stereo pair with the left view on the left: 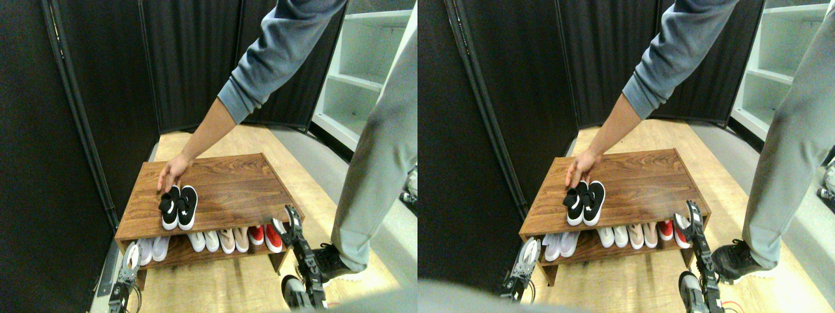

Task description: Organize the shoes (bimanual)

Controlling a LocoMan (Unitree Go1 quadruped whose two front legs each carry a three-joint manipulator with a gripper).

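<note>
- Stereo pair view: a low wooden shoe rack [241, 179] stands on a pale wood floor [215, 287], with dark folding screens [189, 59] behind it and a white shelf unit [365, 65] off to its back right
- The black shoes [179, 207] sit side by side, touching, on the rack's top board near its left front part, toes towards the front edge, white soles showing and a white mark on the side of each
- A person's hand [171, 173] reaches down from a grey sleeve [277, 52] and rests at the heels of the black shoes, just behind them on the top board
- On the rack's lower shelf stand a white pair [204, 241], a beige pair [233, 240] and a red pair [266, 236], with one more pale pair [151, 249] at the left end
- The left gripper [130, 255] hangs at the rack's front left corner, beside the lower shelf; I cannot tell how its jaws stand
- The right gripper [291, 218] is raised at the rack's front right corner, touching nothing that I can see; its jaw gap is too small to read
- The person's leg in grey trousers [372, 189] and a dark shoe [333, 261] stand to the right of the rack
</note>
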